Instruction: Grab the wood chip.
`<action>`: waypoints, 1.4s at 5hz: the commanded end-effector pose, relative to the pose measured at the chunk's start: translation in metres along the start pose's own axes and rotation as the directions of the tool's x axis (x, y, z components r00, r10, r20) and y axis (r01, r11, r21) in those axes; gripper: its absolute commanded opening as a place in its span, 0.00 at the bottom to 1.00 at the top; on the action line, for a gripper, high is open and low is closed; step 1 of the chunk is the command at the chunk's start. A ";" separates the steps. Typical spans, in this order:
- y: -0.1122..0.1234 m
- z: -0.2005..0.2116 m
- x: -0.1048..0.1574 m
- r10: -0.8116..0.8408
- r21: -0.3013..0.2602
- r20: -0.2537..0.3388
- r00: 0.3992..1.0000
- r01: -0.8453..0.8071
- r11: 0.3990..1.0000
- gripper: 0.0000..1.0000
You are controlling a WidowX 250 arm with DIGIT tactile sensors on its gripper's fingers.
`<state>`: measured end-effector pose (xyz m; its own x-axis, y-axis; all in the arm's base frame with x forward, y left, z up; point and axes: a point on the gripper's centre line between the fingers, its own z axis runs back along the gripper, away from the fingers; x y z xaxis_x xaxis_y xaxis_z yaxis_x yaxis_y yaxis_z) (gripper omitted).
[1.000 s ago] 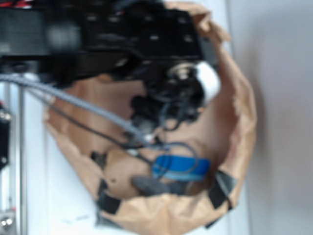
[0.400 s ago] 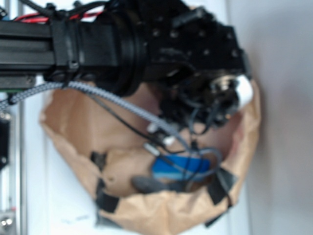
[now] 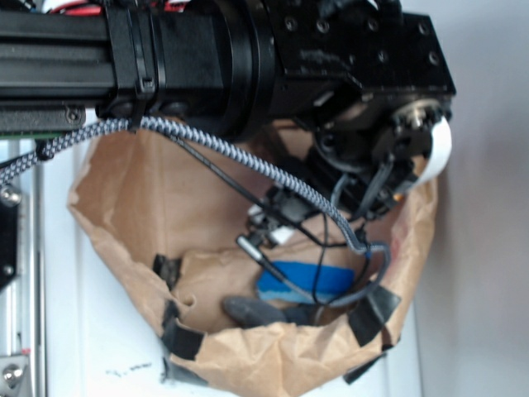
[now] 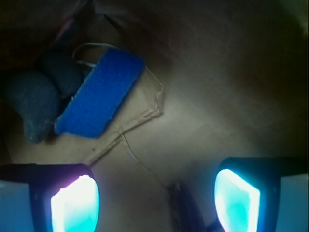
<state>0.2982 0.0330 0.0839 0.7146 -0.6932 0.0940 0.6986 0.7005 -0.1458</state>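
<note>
In the wrist view my gripper is open, its two glowing pads wide apart above the brown paper floor. A dark streaky sliver, the wood chip, lies between the pads, nearer the right one, with its pointed end away from me and the rest cut off by the frame's lower edge. The gripper is not touching it. The blue sponge lies ahead to the left, and it also shows in the exterior view. In the exterior view the black arm hides the chip and the fingers.
A rounded grey object sits left of the sponge, against the wall; it also shows in the exterior view. The crumpled brown paper bag, taped with black strips, rings the work area. Cables hang under the arm.
The arm has swung to the right across the bag, toward the sponge side, and the view has sharpened.
</note>
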 end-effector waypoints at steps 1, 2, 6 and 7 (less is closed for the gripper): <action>0.000 0.001 -0.015 -0.043 0.163 0.043 0.998 0.035 0.986 1.00; 0.004 -0.014 -0.011 -0.046 0.188 0.035 0.998 0.038 0.981 1.00; 0.017 -0.034 0.003 -0.043 0.183 -0.014 0.999 0.045 0.982 1.00; 0.020 -0.031 -0.006 -0.049 0.183 -0.014 0.999 0.051 0.982 1.00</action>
<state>0.2969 0.0456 0.0260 0.7094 -0.7039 0.0357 0.7048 0.7080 -0.0439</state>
